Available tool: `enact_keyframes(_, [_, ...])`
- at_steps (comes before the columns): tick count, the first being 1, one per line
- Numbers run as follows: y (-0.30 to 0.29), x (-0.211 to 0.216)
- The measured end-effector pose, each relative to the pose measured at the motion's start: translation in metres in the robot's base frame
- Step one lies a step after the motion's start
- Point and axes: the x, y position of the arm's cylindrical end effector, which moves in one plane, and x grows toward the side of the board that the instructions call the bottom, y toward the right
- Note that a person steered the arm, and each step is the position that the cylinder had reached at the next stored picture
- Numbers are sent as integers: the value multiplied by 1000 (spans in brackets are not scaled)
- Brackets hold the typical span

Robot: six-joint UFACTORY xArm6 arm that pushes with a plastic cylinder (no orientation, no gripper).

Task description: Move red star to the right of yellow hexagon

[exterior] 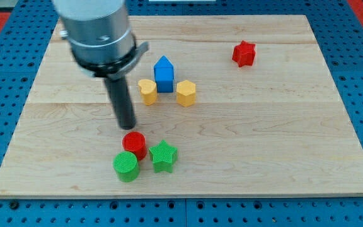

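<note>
The red star (244, 53) lies near the view's top right of the wooden board. The yellow hexagon (186, 93) sits near the board's middle, just right of and below a blue house-shaped block (164, 74). A yellow heart-like block (147, 91) lies left of the blue block. My tip (127, 125) is at the end of the dark rod, left of and below the yellow blocks, just above the red cylinder (134, 144). It is far from the red star.
A green cylinder (126, 166) and a green star (163, 156) lie beside the red cylinder near the view's bottom. The wooden board (282, 145) rests on a blue pegboard. The arm's grey body fills the top left.
</note>
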Motion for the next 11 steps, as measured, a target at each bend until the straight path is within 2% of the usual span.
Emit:
enact_keyframes(1, [114,-4])
enact_keyframes(2, [218,-31])
enact_keyframes(3, [255,-101])
enact_keyframes(4, [250,-176])
enact_keyframes(5, [223,-204])
enact_keyframes(7, [111,-123])
enact_keyframes(8, [126,-139])
enact_keyframes(9, [140,-181])
enact_keyframes(10, [174,-149])
enact_keyframes(11, [169,-96])
